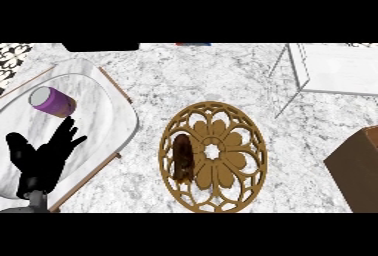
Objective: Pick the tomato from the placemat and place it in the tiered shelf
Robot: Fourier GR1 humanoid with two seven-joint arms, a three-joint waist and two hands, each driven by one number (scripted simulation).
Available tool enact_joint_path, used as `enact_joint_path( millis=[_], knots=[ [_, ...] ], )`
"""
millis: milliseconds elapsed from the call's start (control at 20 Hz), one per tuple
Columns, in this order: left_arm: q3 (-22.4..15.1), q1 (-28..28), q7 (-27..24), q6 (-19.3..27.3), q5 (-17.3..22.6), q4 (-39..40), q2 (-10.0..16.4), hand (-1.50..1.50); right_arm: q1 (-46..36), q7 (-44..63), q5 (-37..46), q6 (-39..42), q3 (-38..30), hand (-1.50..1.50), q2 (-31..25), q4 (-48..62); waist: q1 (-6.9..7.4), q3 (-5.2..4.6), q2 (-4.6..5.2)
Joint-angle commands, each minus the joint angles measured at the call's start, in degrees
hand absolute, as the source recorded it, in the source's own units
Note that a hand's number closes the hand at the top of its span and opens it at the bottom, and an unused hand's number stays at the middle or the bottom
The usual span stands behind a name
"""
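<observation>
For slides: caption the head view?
Left hand open lower left by marble tray; dark brown item on gold placemat; white tiered shelf top right.

open counter (221, 75) beside shelf (336, 67), box (358, 170) nearby

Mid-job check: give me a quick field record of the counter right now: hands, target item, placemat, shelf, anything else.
left hand: open, fingers up, resting at lower left over the tray
right hand: not in view
target item: dark brown lump on the placemat's left part, no hand on it
placemat: round, gold openwork, centre
tiered shelf: white, upper right
other: purple cup on the tray; brown box at right edge
</observation>
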Motion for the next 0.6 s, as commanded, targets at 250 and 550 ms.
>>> enact_joint_path(
  millis=[250,550],
  knots=[
    [-4.3,-1.0,2.3,-0.1,-2.4,2.8,-3.4,0.0,-14.1,7.5,-9.1,3.5,-10.2,1.5,-8.7,12.6,1.64,-0.83,1.08],
    [-2.7,-3.2,1.7,-1.0,-1.7,5.0,-3.7,0.0,-20.3,-2.4,-8.1,7.3,-11.5,1.5,-14.3,28.9,2.01,-0.78,1.33]
  ],
)
